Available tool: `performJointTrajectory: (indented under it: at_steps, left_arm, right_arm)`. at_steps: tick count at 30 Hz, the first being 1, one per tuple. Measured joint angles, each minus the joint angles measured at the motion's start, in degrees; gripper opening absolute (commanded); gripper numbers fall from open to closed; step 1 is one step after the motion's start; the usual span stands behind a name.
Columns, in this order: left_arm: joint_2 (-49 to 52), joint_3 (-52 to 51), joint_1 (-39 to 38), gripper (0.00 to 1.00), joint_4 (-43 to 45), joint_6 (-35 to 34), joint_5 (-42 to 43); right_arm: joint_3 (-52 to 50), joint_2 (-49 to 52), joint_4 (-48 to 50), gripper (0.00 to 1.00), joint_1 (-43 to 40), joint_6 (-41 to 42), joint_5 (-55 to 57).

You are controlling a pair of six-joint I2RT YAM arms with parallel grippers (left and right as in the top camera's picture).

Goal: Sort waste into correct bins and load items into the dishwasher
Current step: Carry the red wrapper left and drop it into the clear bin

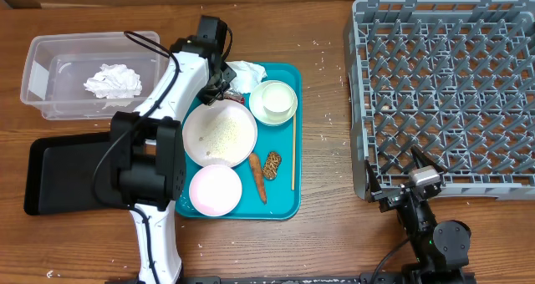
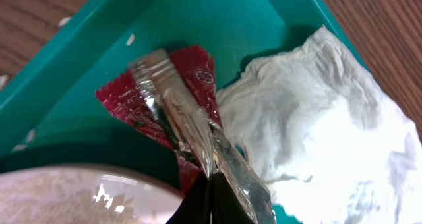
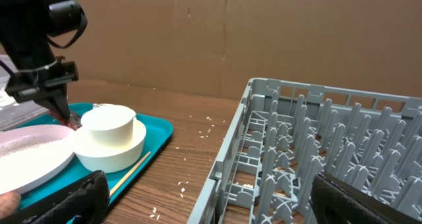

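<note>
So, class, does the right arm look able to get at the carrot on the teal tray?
Probably yes: its pincer is open, and only bare table, a thin stick and a brown spotted object lie between it and the carrot.

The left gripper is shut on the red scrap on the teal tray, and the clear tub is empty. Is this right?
Not quite: the clear tub is not empty; crumpled white paper lies in it, as the overhead view shows. The left gripper is indeed shut on the red scrap on the teal tray.
</note>
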Motion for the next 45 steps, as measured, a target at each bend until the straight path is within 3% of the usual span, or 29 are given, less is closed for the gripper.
performJointTrajectory:
  at_steps: [12,25,35,36,37,38,41,42,45]
  left_arm:
    - [0.0,16.1,0.0,0.04,-13.5,3.8,-0.1]
    - [0.0,29.8,1.0,0.04,-18.0,9.4,-0.7]
    - [0.0,33.4,11.3,0.06,-19.6,10.5,-4.1]
    - [0.0,33.4,12.9,0.13,-19.6,10.6,-4.3]
    - [0.0,33.4,14.1,0.30,-19.6,10.6,-4.4]
    - [0.0,33.4,15.6,0.41,-19.4,10.6,-4.5]
    - [0.0,33.4,19.5,0.96,-18.9,11.0,-4.9]
    - [0.0,33.2,20.6,1.00,-18.9,11.1,-5.1]
    - [0.0,32.4,22.7,1.00,-18.7,11.1,-5.1]
  right_arm:
    - [0.0,0.0,0.0,1.00,0.0,0.0,0.0]
    - [0.0,0.0,0.0,1.00,0.0,0.0,0.0]
    - [0.0,0.0,0.0,1.00,0.0,0.0,0.0]
    - [0.0,0.0,0.0,1.00,0.0,0.0,0.0]
    - [0.0,0.0,0.0,1.00,0.0,0.0,0.0]
    - [0.0,0.0,0.0,1.00,0.0,0.0,0.0]
    - [0.0,0.0,0.0,1.00,0.0,0.0,0.0]
    - [0.0,0.0,0.0,1.00,0.0,0.0,0.0]
    - [0.0,0.0,0.0,1.00,0.0,0.0,0.0]
